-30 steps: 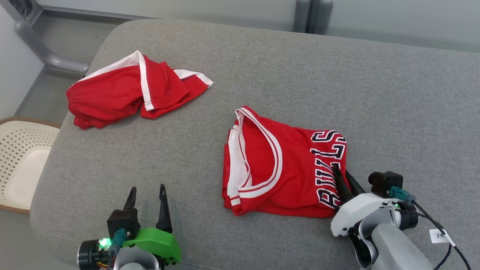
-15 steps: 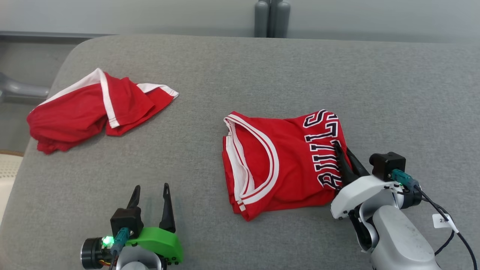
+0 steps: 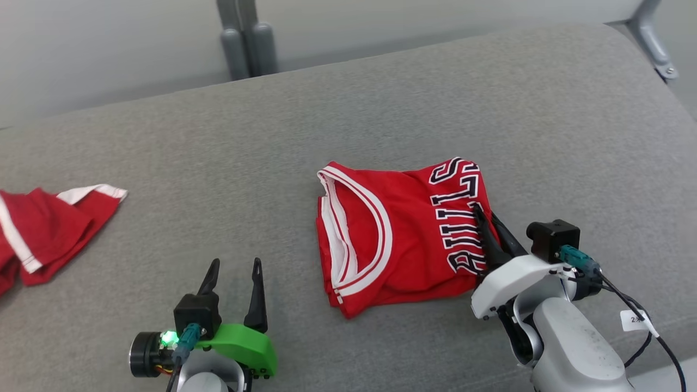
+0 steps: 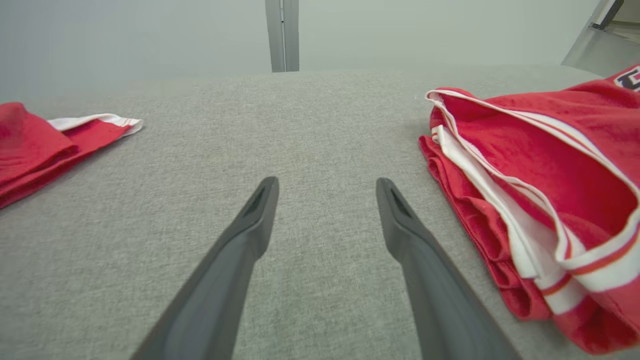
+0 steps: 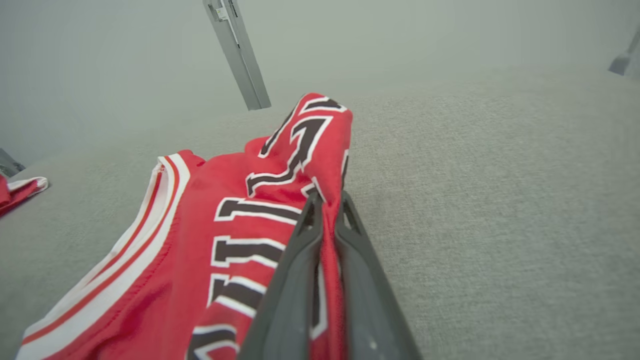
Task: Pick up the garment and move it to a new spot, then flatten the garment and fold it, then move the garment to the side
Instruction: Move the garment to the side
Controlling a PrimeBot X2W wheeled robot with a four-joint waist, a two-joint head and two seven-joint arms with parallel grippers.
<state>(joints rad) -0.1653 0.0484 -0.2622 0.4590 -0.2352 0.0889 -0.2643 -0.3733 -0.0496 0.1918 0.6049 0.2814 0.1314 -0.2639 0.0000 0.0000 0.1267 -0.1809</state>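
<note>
We've got our right gripper (image 3: 486, 213) pinched tight on the right edge of the folded red jersey (image 3: 403, 234), which sits mid-right on the grey cushion (image 3: 381, 109). Our left gripper (image 3: 235, 264) hovers near-left over bare cushion, fingers spread apart. Another red garment (image 3: 43, 228) lies off at the left.

Free room, item one: a broad bare lane of grey cushion (image 3: 228, 179) between the folded red jersey (image 3: 392, 234) and the second red garment (image 3: 43, 228). My left gripper (image 3: 235, 262) sits at its near end, fingers spread.
Item two: bare cushion right of the jersey and beyond it.
Obstacles: the jersey, mid-surface; my right gripper (image 3: 485, 211), pinched on its lettered edge, with my arm filling the near right; grey posts (image 3: 248, 43) behind the far edge.
</note>
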